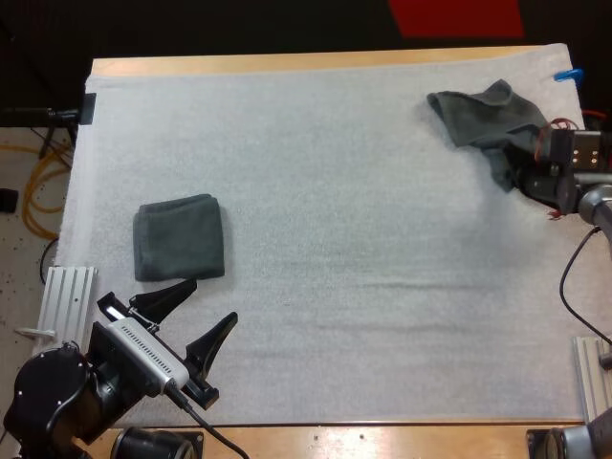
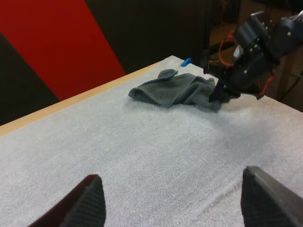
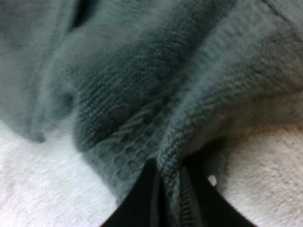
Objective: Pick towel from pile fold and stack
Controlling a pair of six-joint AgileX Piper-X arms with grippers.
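Black fingers (image 3: 142, 203) of my right gripper (image 3: 169, 165) are pinching a raised fold of the crumpled dark grey-green terry towel (image 3: 118, 94), pressing on it from both sides. The rest of the cloth is spreading away ahead of the fingertips over the white fabric mat (image 3: 33, 189).

In the high view, the right gripper (image 1: 521, 180) is gripping the crumpled towel (image 1: 483, 120) at the edge nearest its own wrist. Most of the cloth is lying beyond the fingers, resting on the mat. I am judging that an edge fold is being held because it gives a firm purchase and lets the bulk trail freely once lifted.

My left gripper (image 1: 196, 316) is hovering high over bare mat with its fingers spread wide and clear of everything, holding nothing. The folded square dark grey-green towel (image 1: 179, 237) is lying flat just ahead of its fingertips, apart from them. I am reading this as the base of the stack, and the opened hand is probably waiting beside it to take a second corner.

From the left wrist camera, the crumpled towel (image 2: 175, 90) is lying well ahead of the left gripper (image 2: 175, 203), with the right gripper (image 2: 220, 94) at its far side.

Step in hand: picking the towel; folding is not yet begun.
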